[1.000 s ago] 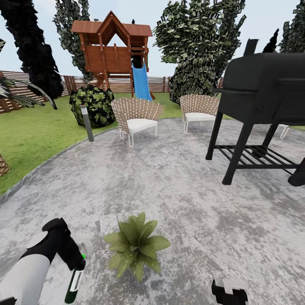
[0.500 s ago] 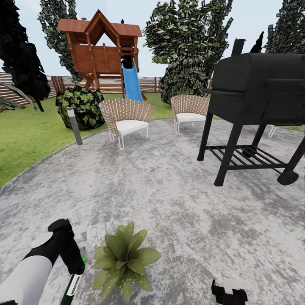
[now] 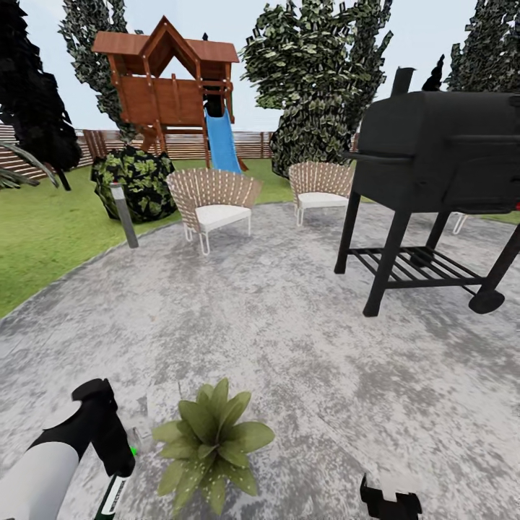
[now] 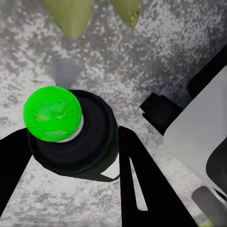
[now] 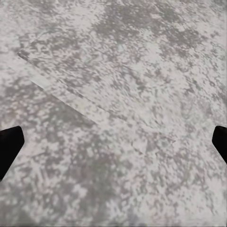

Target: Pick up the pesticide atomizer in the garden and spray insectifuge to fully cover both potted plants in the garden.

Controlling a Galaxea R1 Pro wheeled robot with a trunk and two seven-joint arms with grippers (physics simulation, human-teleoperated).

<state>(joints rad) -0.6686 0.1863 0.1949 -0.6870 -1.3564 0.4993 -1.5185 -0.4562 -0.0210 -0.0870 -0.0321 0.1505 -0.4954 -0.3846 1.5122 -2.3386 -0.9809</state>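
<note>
My left arm reaches forward and down, its gripper (image 3: 115,473) clamped around the pesticide atomizer (image 3: 110,496) (black fingers (image 4: 142,184) flank the bottle in my wrist camera). My right gripper (image 3: 391,498) hangs low with its fingertips (image 5: 9,146) spread wide apart.

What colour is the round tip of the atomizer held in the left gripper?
Bright green, above a dark body; the atomizer shows this best in the left wrist view.
</note>
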